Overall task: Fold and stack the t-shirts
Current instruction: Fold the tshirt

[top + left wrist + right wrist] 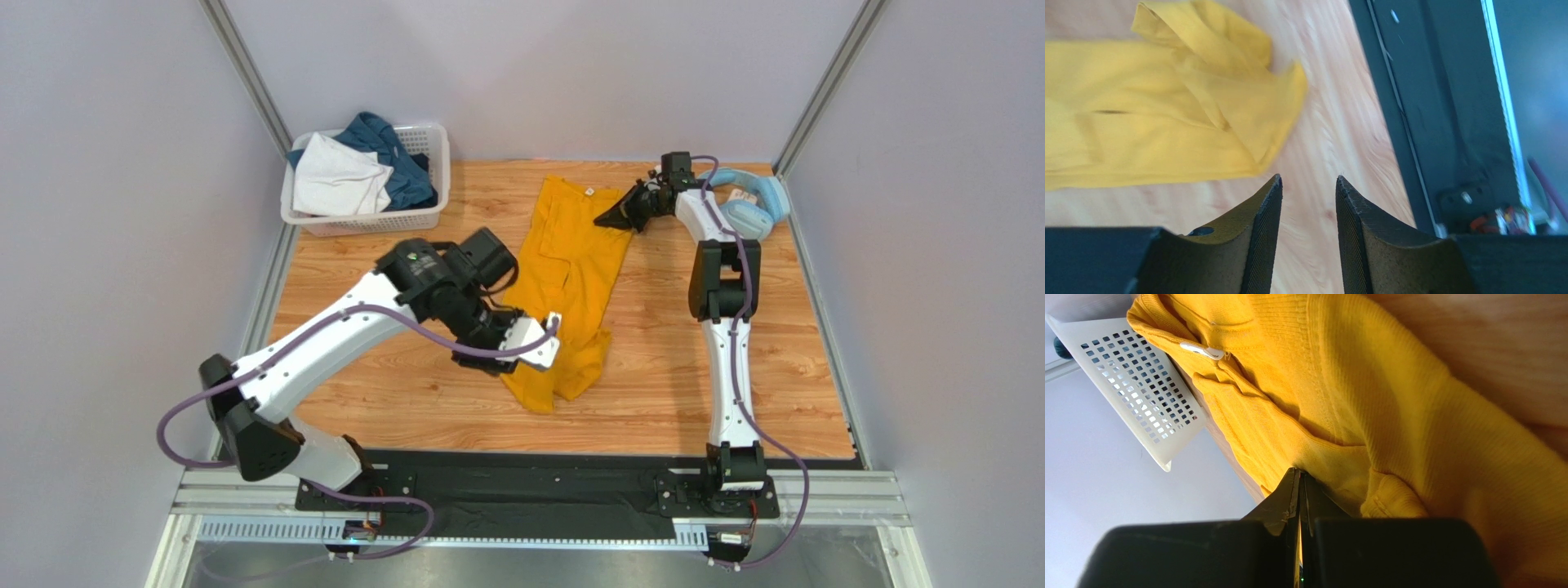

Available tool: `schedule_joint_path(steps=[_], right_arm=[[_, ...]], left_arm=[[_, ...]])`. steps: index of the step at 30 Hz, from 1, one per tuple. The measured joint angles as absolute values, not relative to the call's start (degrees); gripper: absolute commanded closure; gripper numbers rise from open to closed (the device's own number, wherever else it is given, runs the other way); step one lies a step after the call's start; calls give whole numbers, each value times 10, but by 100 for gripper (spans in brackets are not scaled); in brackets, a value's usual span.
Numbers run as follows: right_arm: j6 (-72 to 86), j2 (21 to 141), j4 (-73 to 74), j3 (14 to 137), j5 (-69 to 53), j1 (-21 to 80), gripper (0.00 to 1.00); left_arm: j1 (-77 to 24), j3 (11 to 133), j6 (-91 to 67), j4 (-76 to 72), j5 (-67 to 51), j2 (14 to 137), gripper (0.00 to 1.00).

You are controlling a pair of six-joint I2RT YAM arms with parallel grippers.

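Pinching mustard t-shirt (1413,416): right pincer (1298,475), closed.

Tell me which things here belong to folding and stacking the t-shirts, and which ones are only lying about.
For the job: yellow shirt, white shirt, blue shirt.
Lying about: basket (it only holds the white and blue shirts), headphones.

Overhead, close wrist views; shared yellow t-shirt (574,263)

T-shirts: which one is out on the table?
The mustard-yellow t-shirt lies on the table; the white garment and the teal-blue garment sit bunched in the basket.
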State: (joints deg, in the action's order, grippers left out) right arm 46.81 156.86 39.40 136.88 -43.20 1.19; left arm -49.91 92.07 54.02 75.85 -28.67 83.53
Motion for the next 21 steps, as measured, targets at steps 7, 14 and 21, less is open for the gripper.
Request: schedule_joint_path(steps=[7,14,21], right_arm=[[468,1565,399,1367,-426,12,100],[467,1559,404,1361,-416,12,100],[467,1559,406,1361,-415,12,100]], left_arm=[[-508,770,569,770,-219,964,45],[-454,937,542,764,-255,1044,0],[-531,973,506,759,-308,1071,0]])
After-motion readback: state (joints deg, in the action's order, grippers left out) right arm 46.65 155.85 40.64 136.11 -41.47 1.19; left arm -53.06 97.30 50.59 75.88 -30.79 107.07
